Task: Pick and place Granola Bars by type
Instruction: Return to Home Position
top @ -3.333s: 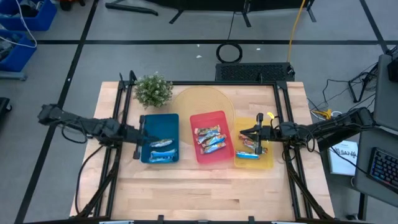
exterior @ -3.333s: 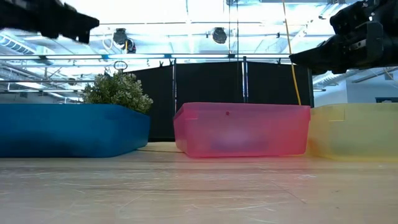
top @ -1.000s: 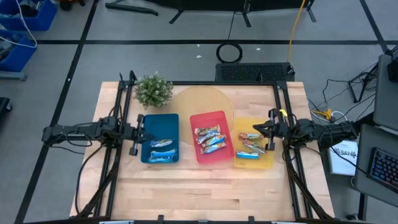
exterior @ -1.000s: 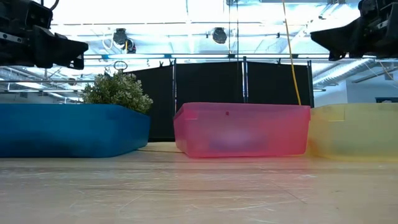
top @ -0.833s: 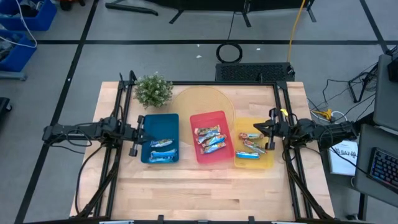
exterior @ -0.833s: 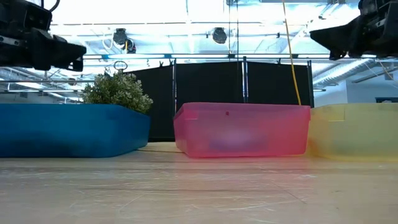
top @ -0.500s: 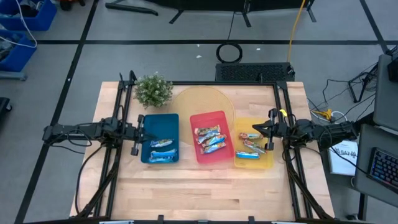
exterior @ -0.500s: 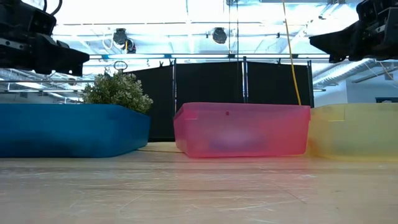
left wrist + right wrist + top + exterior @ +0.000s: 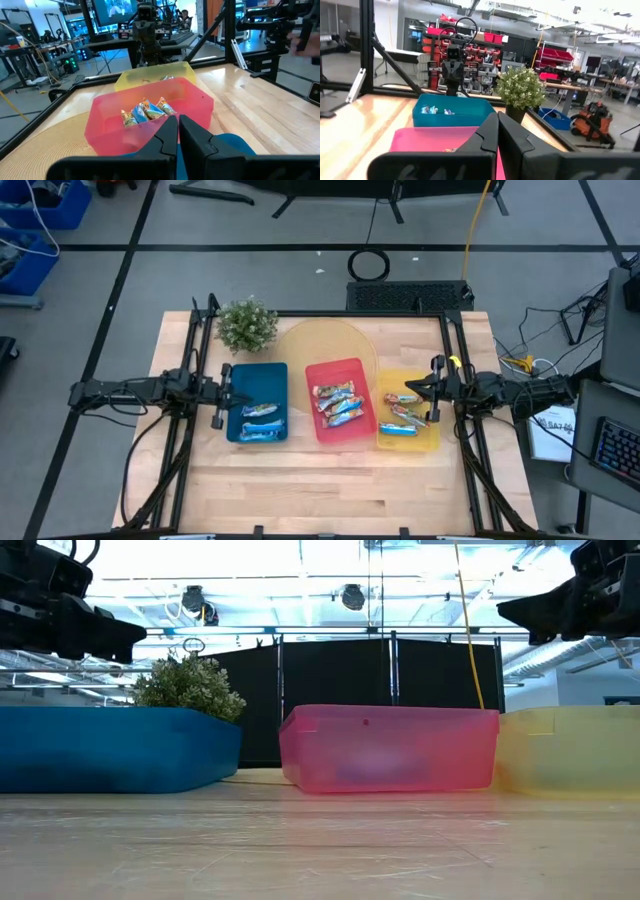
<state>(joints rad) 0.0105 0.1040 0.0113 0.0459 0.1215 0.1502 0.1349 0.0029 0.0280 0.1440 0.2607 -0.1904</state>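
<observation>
Two closed, empty end effectors at the outer edges of three filled trays.
Dark fingers [image 9: 167, 139] of the left end effector [image 9: 178, 121] pressed together, gripping nothing, raised at the outer edge of the blue rectangular plastic tray [image 9: 255, 380]; right end effector [image 9: 497, 120] likewise shut and bare, over the outer edge of the translucent yellow rectangular tray [image 9: 395, 380]. Small shiny foil-wrapped granola bars [image 9: 259, 411] in all three: three blue-and-white ones in the blue tray, a small heap in the translucent red rectangular tray [image 9: 335, 370] between (exact count unclear), red-marked ones and a blue one in the yellow. Pale wooden desk [image 9: 320, 480] with black frame rails, small potted green plant [image 9: 246, 325] near the blue tray, busy workshop room behind.
</observation>
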